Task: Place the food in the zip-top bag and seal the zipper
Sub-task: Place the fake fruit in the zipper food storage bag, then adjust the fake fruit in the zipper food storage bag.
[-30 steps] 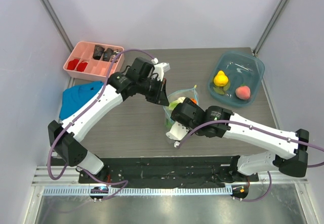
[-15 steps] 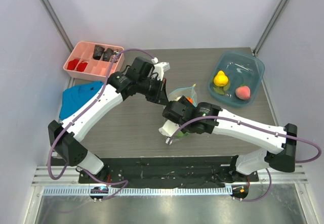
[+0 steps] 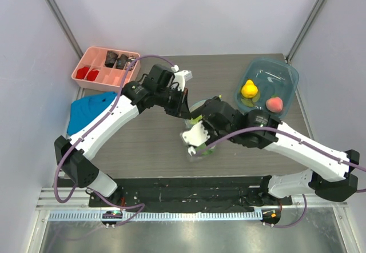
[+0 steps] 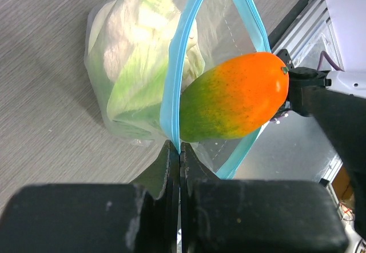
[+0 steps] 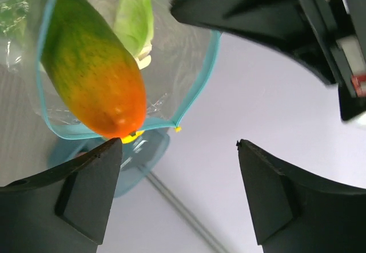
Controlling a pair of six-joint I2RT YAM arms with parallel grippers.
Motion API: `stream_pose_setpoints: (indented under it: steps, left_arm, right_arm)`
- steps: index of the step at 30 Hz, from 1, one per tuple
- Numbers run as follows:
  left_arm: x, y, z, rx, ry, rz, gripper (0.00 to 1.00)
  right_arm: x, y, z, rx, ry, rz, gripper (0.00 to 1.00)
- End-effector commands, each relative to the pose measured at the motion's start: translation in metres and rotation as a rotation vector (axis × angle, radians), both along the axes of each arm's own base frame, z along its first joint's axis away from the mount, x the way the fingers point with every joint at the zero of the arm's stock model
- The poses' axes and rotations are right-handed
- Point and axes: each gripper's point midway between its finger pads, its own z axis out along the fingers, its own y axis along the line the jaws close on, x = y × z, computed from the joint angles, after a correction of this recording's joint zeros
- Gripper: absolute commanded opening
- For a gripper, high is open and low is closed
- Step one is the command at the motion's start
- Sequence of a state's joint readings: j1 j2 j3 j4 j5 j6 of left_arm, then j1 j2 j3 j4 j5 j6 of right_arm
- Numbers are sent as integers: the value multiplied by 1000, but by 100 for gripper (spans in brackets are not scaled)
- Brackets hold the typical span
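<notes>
Bag (image 4: 123,130): one cabbage (image 4: 140,53), one orange-green fruit (image 4: 234,96) at mouth; bowl (image 3: 289,73): two fruits (image 3: 249,88) (image 3: 275,103)

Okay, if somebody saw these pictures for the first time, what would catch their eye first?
Centre stage, an orange-and-green fruit pokes out of the mouth of the clear zip-top bag, with a pale green cabbage already inside. The left gripper pinches the bag's light-blue zipper, and the right gripper hangs open beside the fruit. Far right, a teal bowl holds a yellow fruit and a red fruit.
</notes>
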State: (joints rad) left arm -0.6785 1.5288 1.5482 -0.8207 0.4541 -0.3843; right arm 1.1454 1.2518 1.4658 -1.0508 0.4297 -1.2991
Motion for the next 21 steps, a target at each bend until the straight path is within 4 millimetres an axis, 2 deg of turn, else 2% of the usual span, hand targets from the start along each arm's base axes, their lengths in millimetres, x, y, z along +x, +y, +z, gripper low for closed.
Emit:
stream_pose_setpoints:
  steps: [1,2,4,5,7,8,9,11,14,19,21]
  left_arm:
    - [4,-6,21,-53,-52,-16,0]
    - [3,-6,22,-55,-52,-17,0]
    - [4,-6,21,-53,-50,-16,0]
    - [2,-5,21,-52,-48,-19,0]
    - [3,-5,22,-53,-54,-18,0]
    - [3,-5,22,-52,-53,-20,0]
    - [3,-5,22,-53,-53,-19,0]
    - [3,-6,21,-53,-49,-21,0]
    - [3,-6,22,-57,-51,-22,0]
    - [1,-6,23,-59,-52,-23,0]
    - [2,-6,23,-59,-52,-23,0]
  right_arm:
    - [6,-11,43,355,85,-180,81]
    - [16,-20,51,413,96,-235,78]
    - [16,-20,53,522,177,-295,75]
    - [17,-24,57,568,196,-321,70]
    - [13,-28,52,644,294,-382,66]
    - [11,-29,49,665,322,-400,60]
    - [7,-32,48,685,347,-406,57]
    - [0,-29,35,700,411,-427,49]
    - [-5,-27,18,714,478,-478,44]
    - [4,-28,-12,705,478,-563,36]
    - [10,-27,-17,708,456,-574,33]
